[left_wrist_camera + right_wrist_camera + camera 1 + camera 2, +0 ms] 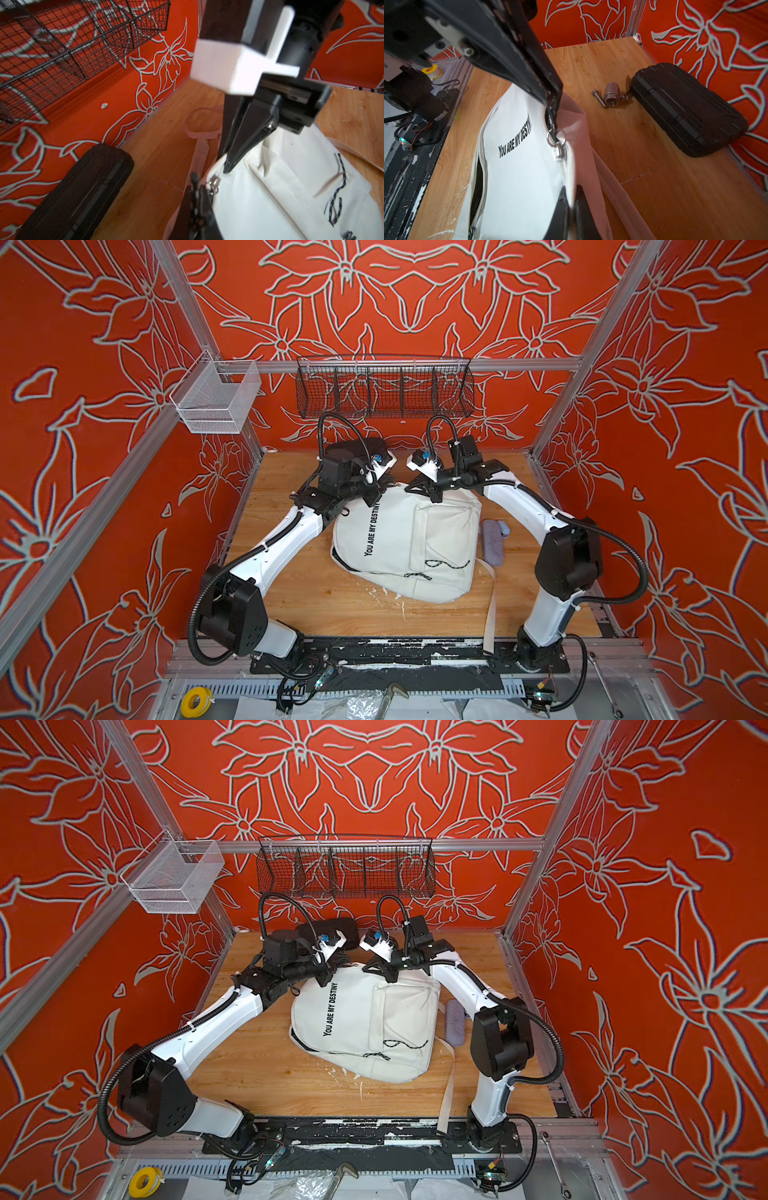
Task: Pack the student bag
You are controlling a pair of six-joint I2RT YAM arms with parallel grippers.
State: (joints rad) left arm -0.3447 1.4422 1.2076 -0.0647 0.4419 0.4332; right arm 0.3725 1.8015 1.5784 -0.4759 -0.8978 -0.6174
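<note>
In the middle of the desk (316, 597) the student bag (411, 547) is lying front-up, and we are working on its zip. The left claw (554, 97) is pinching the black cord pull (553, 122) at the slider, while the right claw (227, 166) is pressed together on the white fabric just beside the zip track. We are judging this as the opening step, since the black ribbed case (685, 108), the lilac pouch (492, 541) and the metal valve (611, 95) are lying outside; the next move is calling for a steady pull along the track with the fabric held taut.
</note>
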